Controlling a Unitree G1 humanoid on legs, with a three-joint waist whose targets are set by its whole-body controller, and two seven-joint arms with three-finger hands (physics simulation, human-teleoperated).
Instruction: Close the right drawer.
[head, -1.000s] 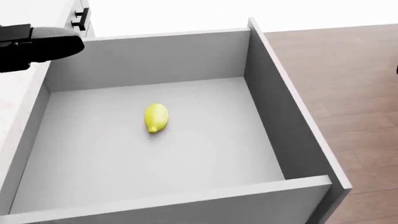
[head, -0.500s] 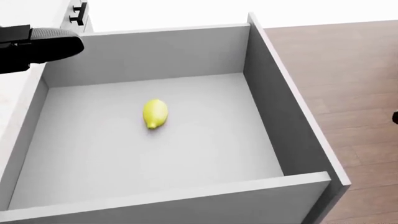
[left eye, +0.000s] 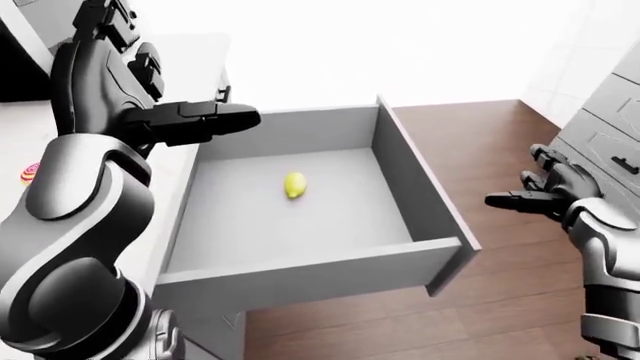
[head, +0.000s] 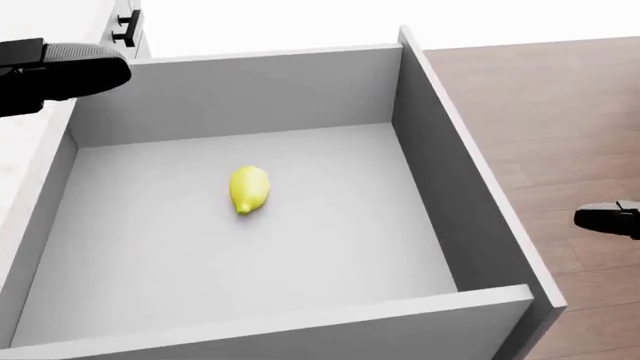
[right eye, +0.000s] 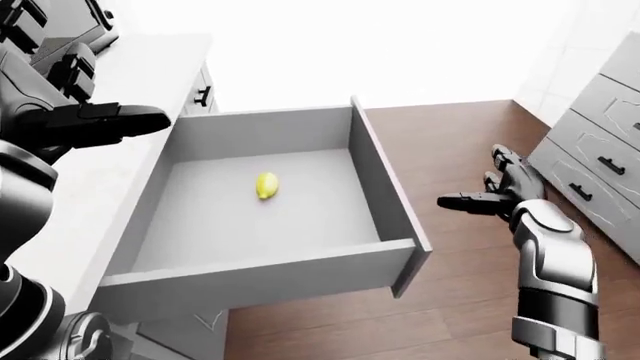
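The grey drawer (left eye: 420, 195) stands pulled wide out of the white cabinet, its front panel (left eye: 310, 274) toward the right of the left-eye view. A yellow lemon (head: 249, 189) lies on the drawer floor. My right hand (left eye: 528, 193) is open, fingers spread, over the wooden floor to the right of the drawer's right wall and apart from it. Its fingertip shows at the head view's right edge (head: 605, 217). My left hand (left eye: 205, 120) is open, fingers stretched flat above the drawer's upper left corner.
A white countertop (right eye: 130, 75) runs along the left, with a black handle (head: 128, 28) on the cabinet above the drawer. A grey chest of drawers (right eye: 600, 135) stands at the right edge. Brown wooden floor (left eye: 480, 142) lies between it and the drawer.
My right hand has come in from the right, and its fingertip now shows further inside the head view's right edge. The camera has shifted slightly. Drawer and lemon have not moved.
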